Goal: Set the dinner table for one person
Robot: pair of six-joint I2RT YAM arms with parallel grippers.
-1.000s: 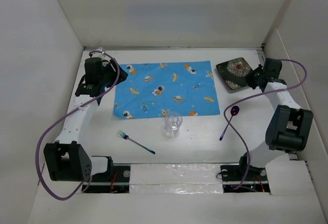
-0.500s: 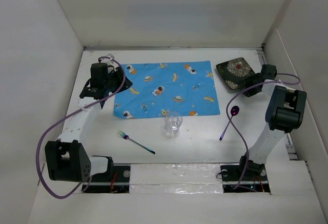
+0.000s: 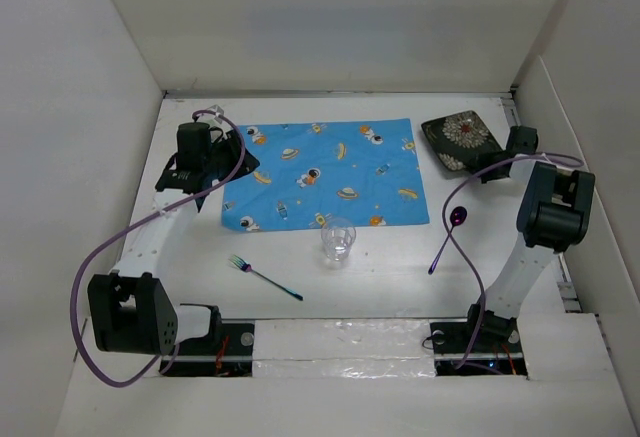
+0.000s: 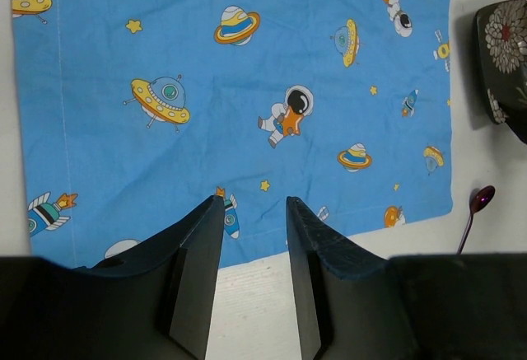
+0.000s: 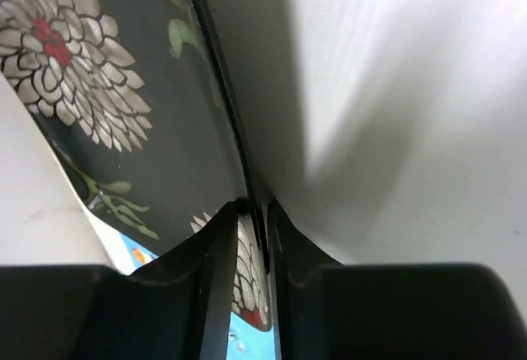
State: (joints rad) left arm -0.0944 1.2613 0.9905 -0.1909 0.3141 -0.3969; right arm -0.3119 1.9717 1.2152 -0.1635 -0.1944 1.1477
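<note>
Dinner table (image 3: 380,267): broad, flat, matte white. Right gripper (image 5: 253,212) clamped on dark floral plate (image 5: 99,72) rim; left gripper (image 4: 254,212) parted, empty

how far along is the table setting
Done: the space-print placemat lies flat on the dinner table. In hand: the right claw pinches the rim of the floral plate, beside the mat. To do: plate, fork, purple spoon and glass need placing; left claw hangs open, empty.

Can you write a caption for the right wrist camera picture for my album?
The right gripper pinches the rim of the black flowered plate, fingers closed on its edge.
</note>
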